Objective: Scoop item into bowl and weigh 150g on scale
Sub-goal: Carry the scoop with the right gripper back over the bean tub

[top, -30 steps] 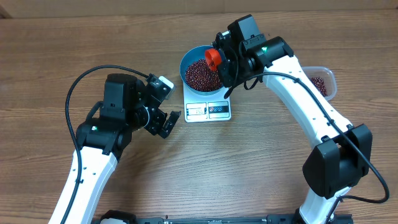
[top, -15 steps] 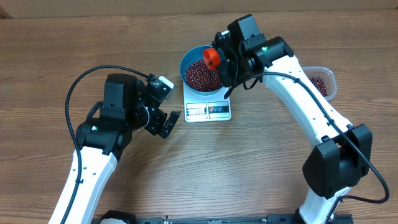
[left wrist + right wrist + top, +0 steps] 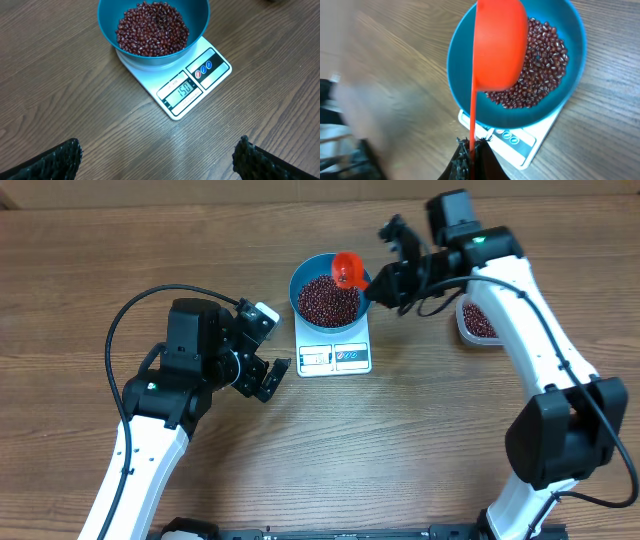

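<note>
Weighing looks done: beans (image 3: 325, 300) fill the bowl (image 3: 303, 277) on the scale (image 3: 335, 358), its display (image 3: 181, 90) seemingly on target, so the right end effector (image 3: 374, 286), clamped on the scoop (image 3: 347, 270), need only withdraw without nudging the bowl, while the left end effector (image 3: 272, 345) gapes empty.

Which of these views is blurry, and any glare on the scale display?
Right wrist view: left edge blurred, scoop and beans sharp. Left wrist view: crisp, scale display glare-free. Overhead view: right arm motion-blurred, the rest sharp, evenly lit.

Bare table (image 3: 150, 260) left of the bowl (image 3: 296, 283); orange scoop (image 3: 346, 270) above its right rim.
</note>
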Controlling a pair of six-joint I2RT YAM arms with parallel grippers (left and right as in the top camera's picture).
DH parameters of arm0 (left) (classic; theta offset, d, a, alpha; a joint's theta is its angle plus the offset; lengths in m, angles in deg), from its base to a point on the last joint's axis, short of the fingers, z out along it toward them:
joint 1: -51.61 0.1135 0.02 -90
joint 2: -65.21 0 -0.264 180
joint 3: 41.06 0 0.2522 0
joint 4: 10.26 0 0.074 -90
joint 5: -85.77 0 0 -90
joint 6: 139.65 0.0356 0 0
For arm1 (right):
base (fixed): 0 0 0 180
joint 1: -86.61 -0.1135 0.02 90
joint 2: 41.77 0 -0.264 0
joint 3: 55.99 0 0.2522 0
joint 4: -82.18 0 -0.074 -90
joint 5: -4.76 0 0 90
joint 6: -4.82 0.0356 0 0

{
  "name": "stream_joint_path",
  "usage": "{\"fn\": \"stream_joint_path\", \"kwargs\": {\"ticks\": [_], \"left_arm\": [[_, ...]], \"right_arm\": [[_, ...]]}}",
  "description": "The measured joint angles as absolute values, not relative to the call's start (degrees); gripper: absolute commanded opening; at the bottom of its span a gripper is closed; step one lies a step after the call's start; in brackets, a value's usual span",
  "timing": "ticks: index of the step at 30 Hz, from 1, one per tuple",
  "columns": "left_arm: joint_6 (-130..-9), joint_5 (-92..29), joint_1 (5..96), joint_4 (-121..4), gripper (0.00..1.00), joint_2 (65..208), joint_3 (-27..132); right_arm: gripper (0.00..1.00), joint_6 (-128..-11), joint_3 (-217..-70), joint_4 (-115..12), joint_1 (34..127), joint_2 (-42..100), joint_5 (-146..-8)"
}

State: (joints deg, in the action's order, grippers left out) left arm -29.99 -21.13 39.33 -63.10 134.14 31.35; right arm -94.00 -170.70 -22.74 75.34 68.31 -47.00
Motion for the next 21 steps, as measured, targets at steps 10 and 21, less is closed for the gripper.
{"fn": "stream_joint_path", "kwargs": {"ticks": [10, 21], "left_arm": [[-30.0, -21.1, 39.3, -63.1, 1.00, 134.1, 31.4], [-30.0, -21.1, 39.3, -63.1, 1.00, 134.1, 31.4]], "right_arm": [[0.04, -97.9, -170.7, -14.1, 88.6, 61.7, -37.4], [0.04, -97.4, -171.7, -6.8, 105.1, 55.9, -52.6]]}}
